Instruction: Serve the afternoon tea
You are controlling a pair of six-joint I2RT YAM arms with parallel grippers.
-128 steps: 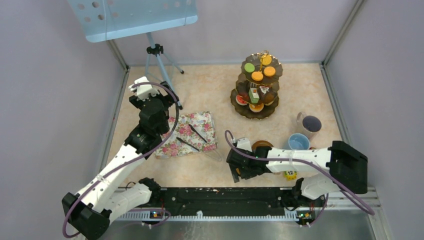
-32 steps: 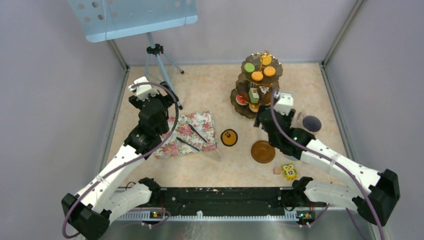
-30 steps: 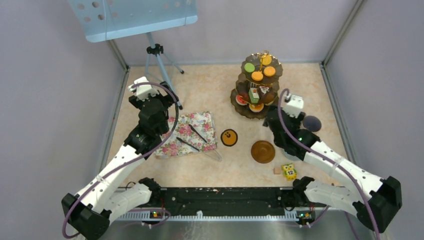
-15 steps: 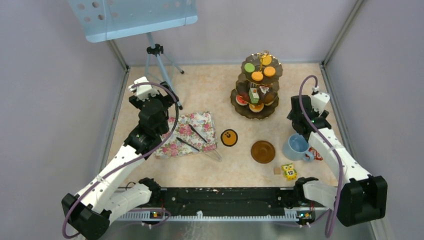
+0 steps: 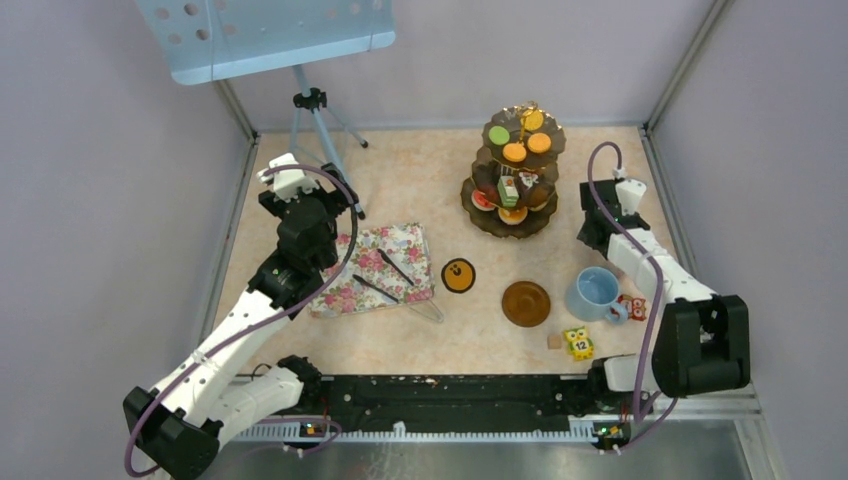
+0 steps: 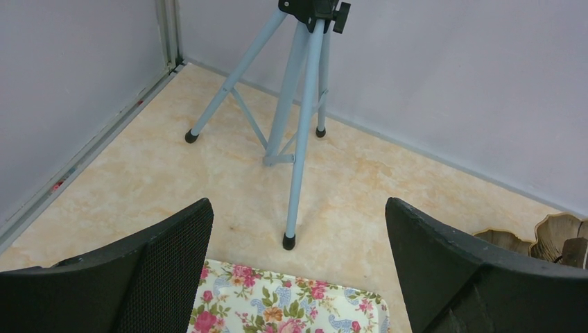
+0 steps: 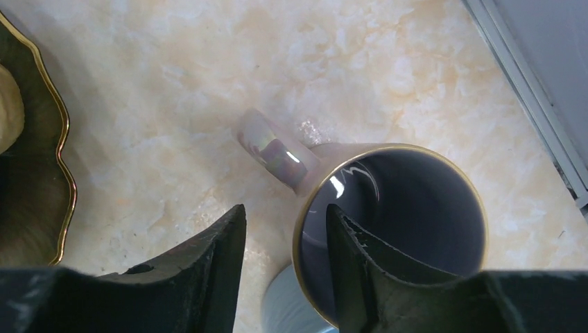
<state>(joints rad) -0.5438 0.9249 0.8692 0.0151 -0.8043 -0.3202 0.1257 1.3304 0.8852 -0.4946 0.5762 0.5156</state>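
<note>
My right gripper (image 7: 284,218) is open a little, one finger outside and one inside the grey mug (image 7: 409,208), which stands on the table (image 5: 420,190) at the far right, just beside the stand (image 5: 512,180). I should squeeze the rim softly and lift straight. My left gripper (image 6: 298,208) hangs open. The owl block (image 5: 578,343) says 12.

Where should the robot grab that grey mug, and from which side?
Probably by its wall just beside the handle, coming from above. The grey mug stands upright with its mouth open, so one finger of the right claw can go inside and one outside the thin gold rim.
</note>
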